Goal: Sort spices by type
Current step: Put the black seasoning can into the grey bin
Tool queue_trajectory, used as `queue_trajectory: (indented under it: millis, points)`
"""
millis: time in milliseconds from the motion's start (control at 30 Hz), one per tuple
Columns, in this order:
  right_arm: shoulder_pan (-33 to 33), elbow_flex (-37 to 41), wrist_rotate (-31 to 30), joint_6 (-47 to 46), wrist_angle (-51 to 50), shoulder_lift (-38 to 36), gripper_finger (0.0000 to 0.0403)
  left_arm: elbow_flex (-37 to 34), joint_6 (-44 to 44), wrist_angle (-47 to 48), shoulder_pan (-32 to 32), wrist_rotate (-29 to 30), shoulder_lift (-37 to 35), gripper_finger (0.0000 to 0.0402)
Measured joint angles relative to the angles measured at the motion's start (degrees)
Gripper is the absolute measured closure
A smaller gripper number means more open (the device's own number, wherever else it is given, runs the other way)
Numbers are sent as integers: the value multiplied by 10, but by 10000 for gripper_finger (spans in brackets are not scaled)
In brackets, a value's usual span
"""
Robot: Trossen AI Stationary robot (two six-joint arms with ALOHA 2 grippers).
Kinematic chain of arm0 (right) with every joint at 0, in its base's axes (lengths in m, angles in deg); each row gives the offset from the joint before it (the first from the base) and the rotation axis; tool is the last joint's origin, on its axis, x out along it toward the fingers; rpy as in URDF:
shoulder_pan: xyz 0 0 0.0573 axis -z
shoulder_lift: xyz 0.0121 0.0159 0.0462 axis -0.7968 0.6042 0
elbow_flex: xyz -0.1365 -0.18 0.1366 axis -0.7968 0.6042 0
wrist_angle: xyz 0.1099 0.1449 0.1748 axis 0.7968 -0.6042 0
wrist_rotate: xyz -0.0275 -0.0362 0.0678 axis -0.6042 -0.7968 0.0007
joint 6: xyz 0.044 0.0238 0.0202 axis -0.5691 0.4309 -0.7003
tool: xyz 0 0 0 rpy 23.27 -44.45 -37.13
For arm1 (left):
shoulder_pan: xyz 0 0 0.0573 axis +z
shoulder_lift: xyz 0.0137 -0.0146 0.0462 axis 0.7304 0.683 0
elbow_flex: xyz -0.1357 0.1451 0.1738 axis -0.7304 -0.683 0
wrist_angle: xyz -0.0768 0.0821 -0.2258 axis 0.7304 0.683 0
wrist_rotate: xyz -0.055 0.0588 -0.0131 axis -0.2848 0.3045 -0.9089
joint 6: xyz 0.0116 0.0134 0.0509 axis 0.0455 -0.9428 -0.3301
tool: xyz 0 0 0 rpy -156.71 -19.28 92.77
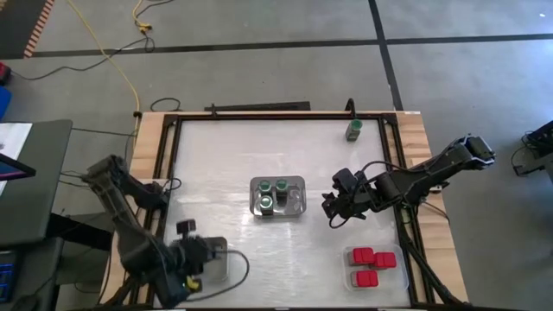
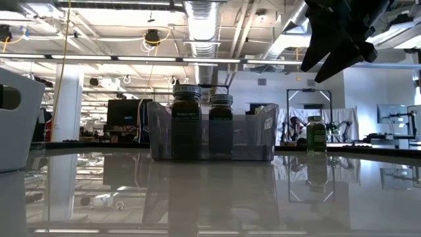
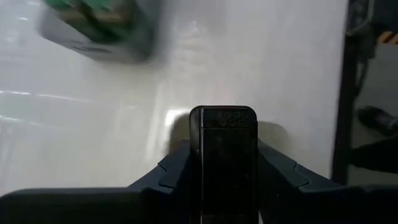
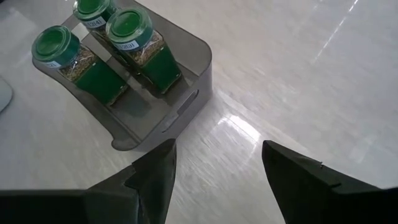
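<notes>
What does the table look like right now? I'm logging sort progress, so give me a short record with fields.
Centre tray: clear, holds three green-lidded jars
Stray green-lidded jar: alone near the far edge
Red-topped containers: three in the near-right tray
Left gripper: shut on a dark rectangular container, near-left
Right gripper: open, empty, raised just right of the centre tray

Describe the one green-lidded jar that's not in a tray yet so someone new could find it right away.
Start at the shiny white table and go to its far edge, on the right arm's side. The green-lidded jar stands there upright and alone. The other three green-lidded jars sit grouped inside the clear plastic tray at the table's middle.
</notes>
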Motion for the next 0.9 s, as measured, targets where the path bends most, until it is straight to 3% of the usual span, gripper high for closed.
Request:
queue_trajectory:
  millis: [267, 467, 900]
  points:
    - [0, 0, 0, 0, 0, 0, 139, -92, 14, -155, -24, -25, 28, 281]
    - [0, 0, 1, 0, 0, 0, 139, -121, 13, -163, -27, -59, 54, 280]
    - [0, 0, 2, 0, 2, 0, 139, -201, 16, -229, -36, -62, 62, 278]
